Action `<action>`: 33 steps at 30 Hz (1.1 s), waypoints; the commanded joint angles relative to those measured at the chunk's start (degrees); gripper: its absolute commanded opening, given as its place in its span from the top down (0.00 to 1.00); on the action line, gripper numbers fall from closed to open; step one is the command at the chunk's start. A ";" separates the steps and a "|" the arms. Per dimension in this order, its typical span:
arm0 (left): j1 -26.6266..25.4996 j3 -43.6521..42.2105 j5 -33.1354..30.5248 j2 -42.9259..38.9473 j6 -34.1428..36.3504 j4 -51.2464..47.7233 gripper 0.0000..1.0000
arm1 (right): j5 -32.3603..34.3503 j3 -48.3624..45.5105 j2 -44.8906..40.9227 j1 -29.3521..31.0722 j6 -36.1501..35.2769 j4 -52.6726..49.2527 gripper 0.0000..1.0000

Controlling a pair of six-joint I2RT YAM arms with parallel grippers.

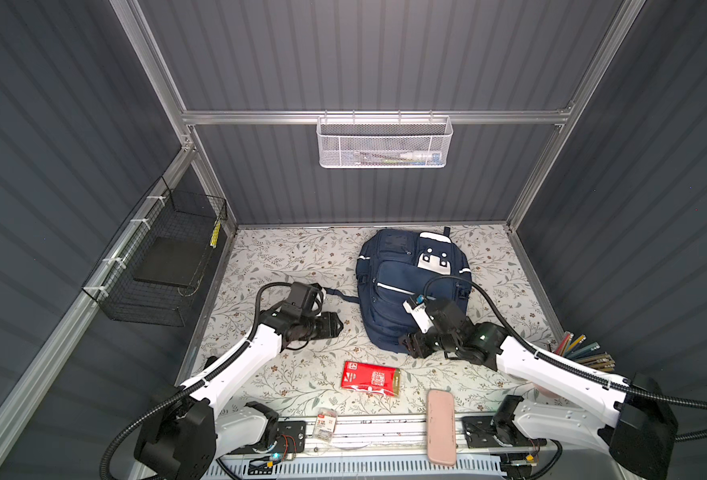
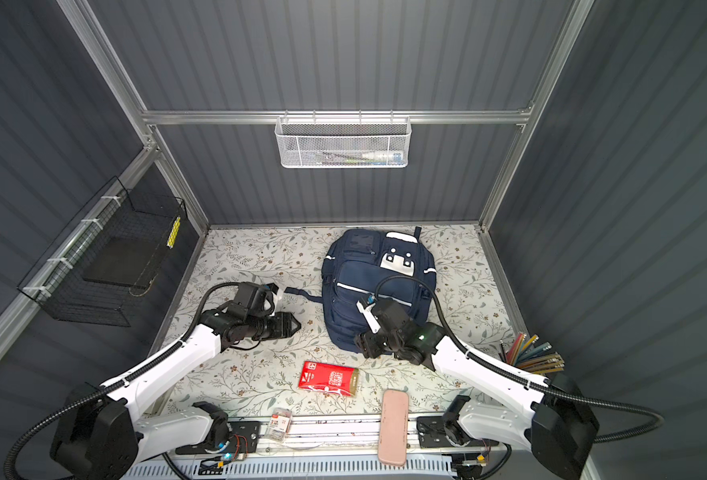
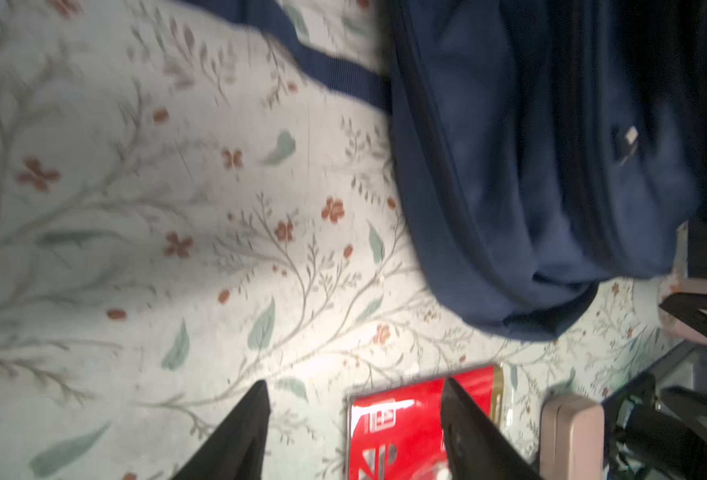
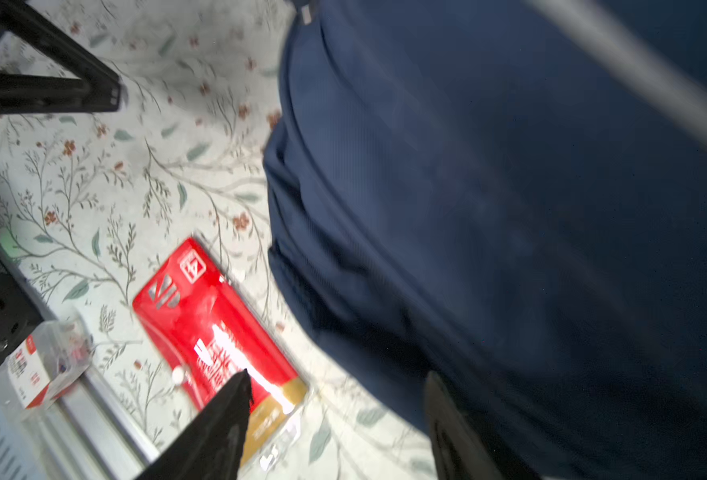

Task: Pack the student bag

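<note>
Both sets of jaws stand spread with nothing between them. The left jaws hang over the floral surface (image 1: pixel 293 257) just left of the student bag (image 1: pixel 389 270), apart from it. The right jaws sit at the bag's near bottom corner, one side close against the navy fabric; whether it touches I can't tell. The student bag lies flat, pockets up, toward the back of the surface and right of the middle, with a strap (image 1: pixel 339 294) trailing out toward the left arm (image 1: pixel 235 365). In front of the bag, apart from it, lies a red packet (image 1: pixel 370 379). Nearer the front edge, a pink case (image 1: pixel 441 428) rests across the metal rail. A bundle of coloured pencils (image 1: pixel 584 353) lies at the right edge. A small clear box (image 1: pixel 325 424) sits on the rail, left of the pink case.
</note>
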 commanded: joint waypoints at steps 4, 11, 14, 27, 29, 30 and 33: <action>-6.63 -5.82 -2.11 -3.64 -9.17 -3.02 0.34 | -3.63 -6.69 -2.95 3.03 25.39 -1.60 0.35; -6.99 -9.99 -2.92 -4.97 -13.43 0.75 0.34 | -3.49 -14.38 -1.56 7.39 36.75 7.45 0.35; -7.18 -11.12 -2.74 -4.48 -13.94 2.93 0.39 | -3.97 -15.20 -0.21 7.95 39.04 10.73 0.36; -12.31 -19.76 -2.55 -3.37 -24.82 14.29 0.58 | -8.42 -16.08 13.10 10.89 45.88 24.59 0.53; -12.30 -19.91 -2.19 -2.59 -25.16 15.21 0.59 | -8.82 -15.45 15.37 10.99 45.89 27.10 0.57; -12.30 -19.85 -2.25 -2.40 -25.17 15.22 0.59 | -9.03 -15.28 16.09 11.00 45.73 28.20 0.59; -12.45 -20.01 -2.44 -1.94 -25.32 15.51 0.60 | -8.75 -15.65 16.52 10.90 45.22 32.03 0.70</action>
